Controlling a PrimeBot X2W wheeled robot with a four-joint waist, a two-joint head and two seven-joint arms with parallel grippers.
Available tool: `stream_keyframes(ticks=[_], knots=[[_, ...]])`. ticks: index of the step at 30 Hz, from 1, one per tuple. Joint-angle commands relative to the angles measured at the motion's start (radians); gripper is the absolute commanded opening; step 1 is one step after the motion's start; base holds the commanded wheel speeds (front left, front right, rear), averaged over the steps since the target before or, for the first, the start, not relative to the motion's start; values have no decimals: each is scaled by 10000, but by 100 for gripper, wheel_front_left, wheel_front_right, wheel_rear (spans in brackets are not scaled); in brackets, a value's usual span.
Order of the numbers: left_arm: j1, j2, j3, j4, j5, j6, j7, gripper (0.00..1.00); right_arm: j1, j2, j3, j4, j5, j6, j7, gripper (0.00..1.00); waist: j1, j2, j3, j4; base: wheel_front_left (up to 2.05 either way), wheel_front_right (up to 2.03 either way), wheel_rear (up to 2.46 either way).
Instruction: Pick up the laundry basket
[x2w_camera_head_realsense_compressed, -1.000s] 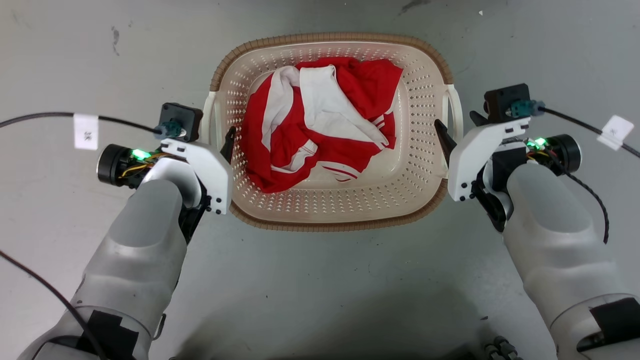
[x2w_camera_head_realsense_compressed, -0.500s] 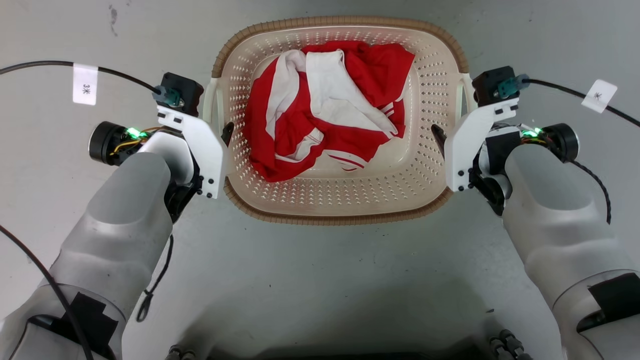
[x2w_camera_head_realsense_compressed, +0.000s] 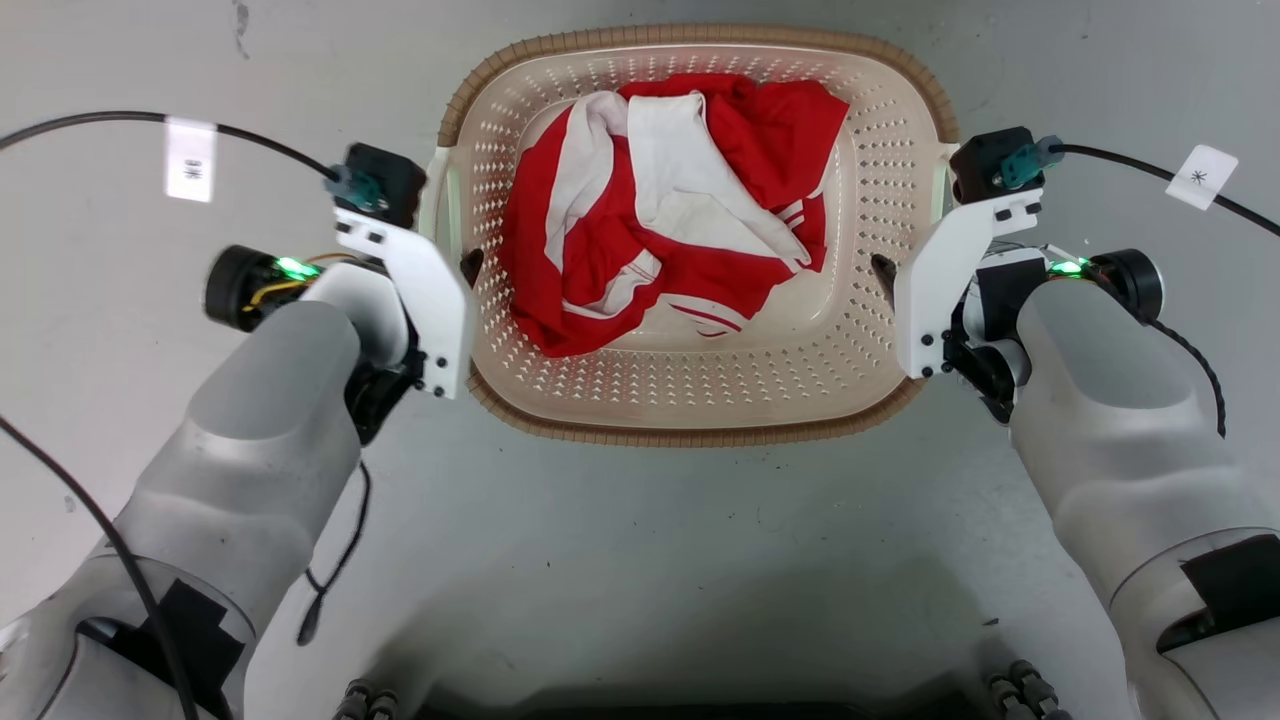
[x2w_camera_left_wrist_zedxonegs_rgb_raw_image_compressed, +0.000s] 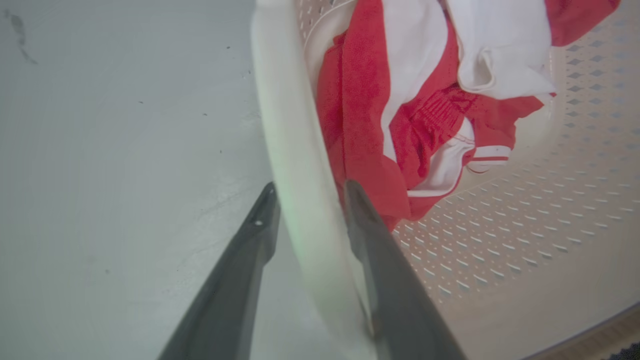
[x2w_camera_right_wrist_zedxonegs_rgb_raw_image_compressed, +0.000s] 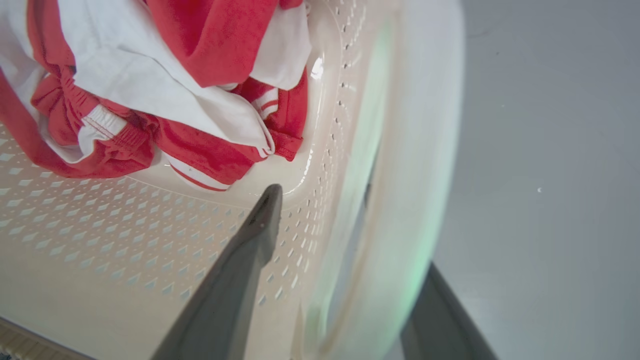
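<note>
Item under inspection: the cream perforated plastic laundry basket (x2w_camera_head_realsense_compressed: 690, 437) with a brown woven-look rim. It sits on the grey floor (x2w_camera_head_realsense_compressed: 640, 560), directly between your two arms. A crumpled red and white garment (x2w_camera_head_realsense_compressed: 670, 210) lies inside the basket, bunched toward its far-left part.

Your left gripper (x2w_camera_head_realsense_compressed: 455, 270) is at the basket's left side. In the left wrist view this gripper (x2w_camera_left_wrist_zedxonegs_rgb_raw_image_compressed: 310, 192) has its two dark fingers closing around the white left handle (x2w_camera_left_wrist_zedxonegs_rgb_raw_image_compressed: 300, 150), one on the outside and one on the inside.

Your right gripper (x2w_camera_head_realsense_compressed: 900, 275) is at the basket's right side. Its inner finger (x2w_camera_right_wrist_zedxonegs_rgb_raw_image_compressed: 260, 220) lies along the perforated wall inside the basket and the outer finger lies beyond the white right handle (x2w_camera_right_wrist_zedxonegs_rgb_raw_image_compressed: 425, 150). It is not actually pinching there yet.
</note>
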Motion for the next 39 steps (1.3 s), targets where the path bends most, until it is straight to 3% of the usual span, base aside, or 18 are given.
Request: stream_keyframes(ticks=[1,10,17,26,39], knots=[[-54,29,-140,-107,-156,-4,54,0,-80,1,26,35,14,-4,55,0,-1,0,24,34,0,0,0],[-220,121,-729,-107,-794,5,-197,0,-121,-12,-194,135,-327,9,-74,0,-1,0,-47,111,0,0,0],[-37,305,-1507,-311,-1305,5,27,0,205,-28,-434,191,-657,8,390,0,-1,0,-769,79,0,0,0],[539,801,-2580,-984,-2575,3,1466,0,782,-52,260,221,-384,-3,2426,0,-1,0,-2744,-8,0,0,0],[1188,1550,-3648,-2148,-4197,-15,3570,0,1770,-67,1999,-373,1102,-1,4872,0,-1,0,-6164,-25,0,0,0]])
